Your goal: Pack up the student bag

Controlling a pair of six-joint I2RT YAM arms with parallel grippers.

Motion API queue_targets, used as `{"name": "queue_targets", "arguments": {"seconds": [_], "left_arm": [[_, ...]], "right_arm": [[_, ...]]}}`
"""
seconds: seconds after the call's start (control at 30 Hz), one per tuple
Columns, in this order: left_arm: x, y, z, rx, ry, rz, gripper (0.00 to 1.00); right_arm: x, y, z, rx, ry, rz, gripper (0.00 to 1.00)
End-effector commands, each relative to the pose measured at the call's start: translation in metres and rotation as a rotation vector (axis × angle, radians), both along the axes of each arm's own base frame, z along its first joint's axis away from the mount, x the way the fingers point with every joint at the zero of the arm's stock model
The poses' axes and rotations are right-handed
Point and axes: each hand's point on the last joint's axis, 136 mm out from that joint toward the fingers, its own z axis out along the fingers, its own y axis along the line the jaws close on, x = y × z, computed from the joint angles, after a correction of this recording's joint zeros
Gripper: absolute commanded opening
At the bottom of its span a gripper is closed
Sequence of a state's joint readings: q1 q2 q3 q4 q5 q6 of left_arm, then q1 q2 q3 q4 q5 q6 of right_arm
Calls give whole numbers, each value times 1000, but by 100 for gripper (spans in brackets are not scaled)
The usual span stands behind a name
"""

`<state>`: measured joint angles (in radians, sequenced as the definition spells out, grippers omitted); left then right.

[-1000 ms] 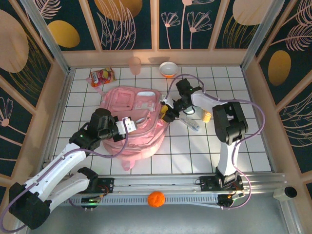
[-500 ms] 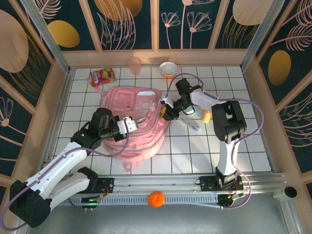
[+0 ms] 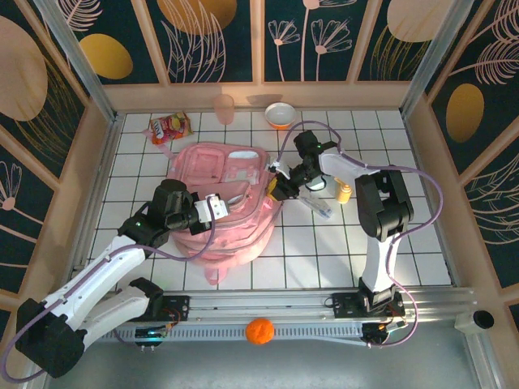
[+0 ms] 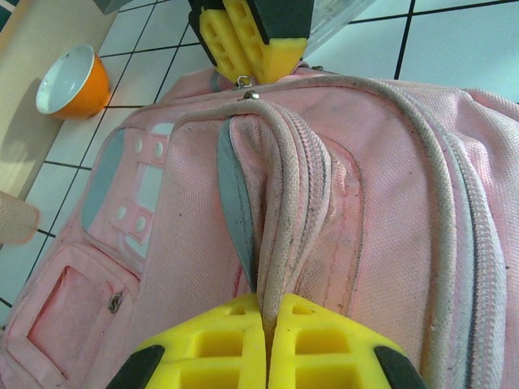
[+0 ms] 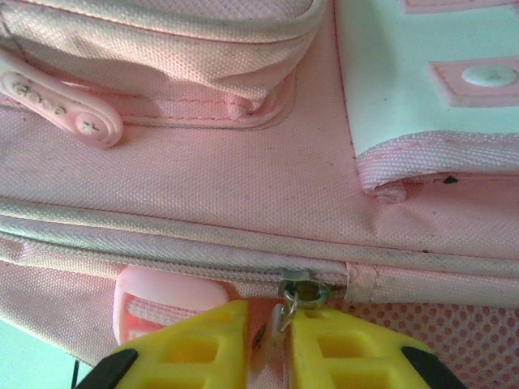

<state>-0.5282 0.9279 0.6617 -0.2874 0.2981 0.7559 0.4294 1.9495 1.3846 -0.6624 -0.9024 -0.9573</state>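
Note:
The pink student bag point(image 3: 223, 207) lies flat in the middle of the tiled table. My left gripper point(image 3: 212, 207) is over its middle and is shut on a raised fold of the bag's white zip trim point(image 4: 272, 243), which runs up from between my yellow fingers point(image 4: 324, 340). My right gripper point(image 3: 276, 186) is at the bag's right edge, closing on the small zip pull tab point(image 5: 276, 328) that hangs from the metal slider point(image 5: 302, 289). In the left wrist view, the right gripper point(image 4: 253, 49) is at the far end of the zip.
A snack packet point(image 3: 168, 127), a pink cup point(image 3: 225, 108) and an orange bowl point(image 3: 280, 115) stand along the back. A small yellow bottle point(image 3: 344, 193) and a pen-like item point(image 3: 318, 207) lie right of the bag. An orange ball point(image 3: 259, 331) sits by the rail.
The left gripper keeps its hold on the bag, and the right is closing on the zip pull tab. The right arm has shifted very slightly at the bag's right edge; the bag looks almost unmoved.

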Motion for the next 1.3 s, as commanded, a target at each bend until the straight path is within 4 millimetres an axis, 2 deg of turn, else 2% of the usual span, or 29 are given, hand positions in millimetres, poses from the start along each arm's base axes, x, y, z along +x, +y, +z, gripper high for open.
{"name": "queue_targets", "arguments": {"seconds": [0.0, 0.1, 0.23, 0.37, 0.5, 0.73, 1.03, 1.27], "left_arm": [[16, -7, 34, -67, -144, -2, 0], [22, -4, 35, -73, -149, 41, 0], [33, 3, 31, -76, -130, 127, 0], [39, 7, 31, -98, -106, 195, 0], [43, 11, 40, -152, -99, 260, 0], [36, 4, 37, -177, -41, 271, 0], [44, 19, 34, -175, -27, 473, 0], [56, 8, 44, -270, -4, 558, 0]], "right_arm": [[-11, 1, 14, 36, 31, 10, 10], [-7, 0, 18, 23, 15, -22, 0], [-1, -2, 33, 24, -22, -86, 0], [-4, -1, 56, 49, -58, -133, 0], [-20, 5, 63, 24, -65, -130, 0], [-32, 17, 70, 22, -36, -196, 0], [-63, 42, 90, 39, 28, -197, 0], [-90, 55, 95, 43, 86, -237, 0]]}}
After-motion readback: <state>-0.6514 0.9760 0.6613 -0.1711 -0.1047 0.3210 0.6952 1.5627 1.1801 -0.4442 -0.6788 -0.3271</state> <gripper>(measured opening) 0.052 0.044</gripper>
